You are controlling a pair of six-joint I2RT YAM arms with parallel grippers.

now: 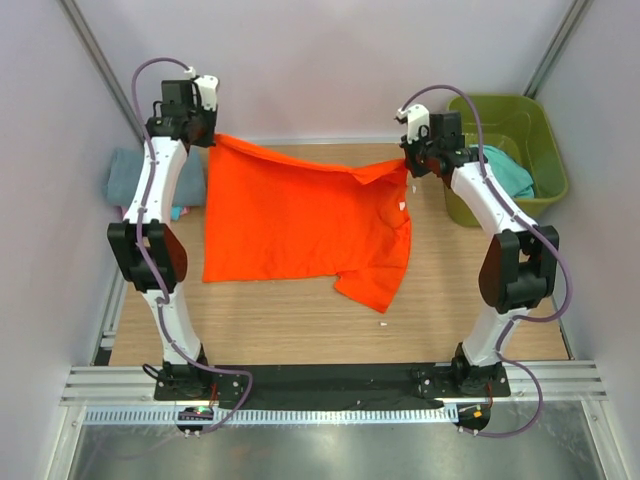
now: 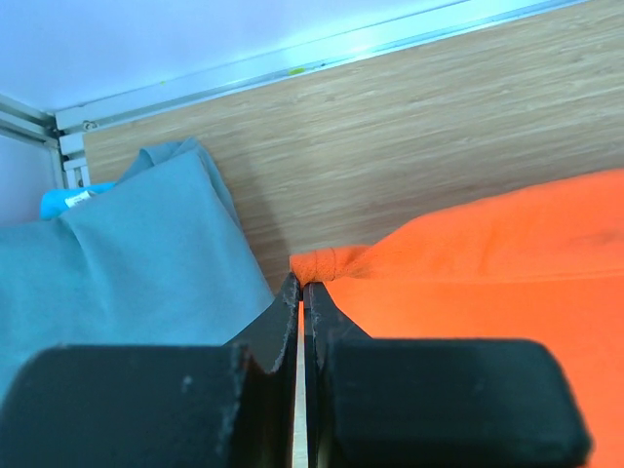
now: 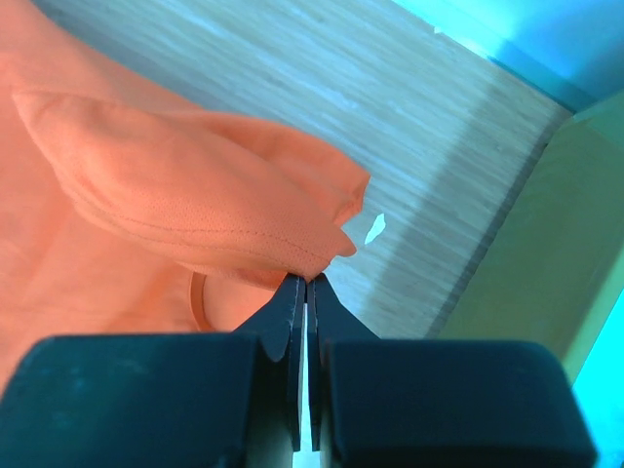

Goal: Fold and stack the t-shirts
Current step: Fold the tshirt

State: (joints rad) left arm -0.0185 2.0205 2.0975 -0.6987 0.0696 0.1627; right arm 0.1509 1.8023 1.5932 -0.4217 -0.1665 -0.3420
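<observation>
Centre: spread t-shirt [image 1: 290, 220] on the worktop [image 1: 300, 320], between both arms.
Left edge: folded t-shirts [image 1: 125, 175], just beside it.
Far right: tub [image 1: 525, 125], another t-shirt [image 1: 510, 172] inside.

Left of the orange t-shirt [image 1: 290, 225], the left arm [image 1: 155, 185] covers much of a folded grey-blue t-shirt [image 1: 125, 175], and a bright blue scrap [image 2: 66, 200] behind that shows too little to identify. Right of the orange t-shirt, the right arm [image 1: 485, 200] hides part of a teal t-shirt [image 1: 515, 172] in the green tub [image 1: 548, 140]. The orange t-shirt's 2 far corners vanish inside the pressed-together jaws. Just off its near edge, a white speck [image 1: 382, 324] on the counter [image 1: 280, 320] is too small to name.
</observation>
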